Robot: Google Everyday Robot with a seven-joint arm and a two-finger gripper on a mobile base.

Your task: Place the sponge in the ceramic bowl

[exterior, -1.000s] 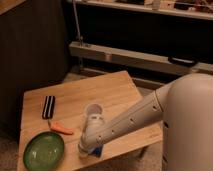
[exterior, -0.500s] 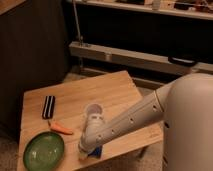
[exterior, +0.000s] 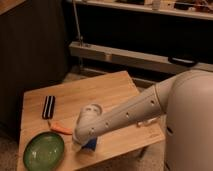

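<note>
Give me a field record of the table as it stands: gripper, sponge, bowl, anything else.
gripper: low at the table's front edge, holding the sponge, just beside the bowl
sponge: dark blue, held above the table, mostly hidden under the arm's end
ceramic bowl: green, front corner at picture left, nothing seen inside
sponge in bowl: not yet
black striped block: lying flat, behind the bowl
orange item: between block and bowl
white cup: partly behind the arm
table: wooden
</note>
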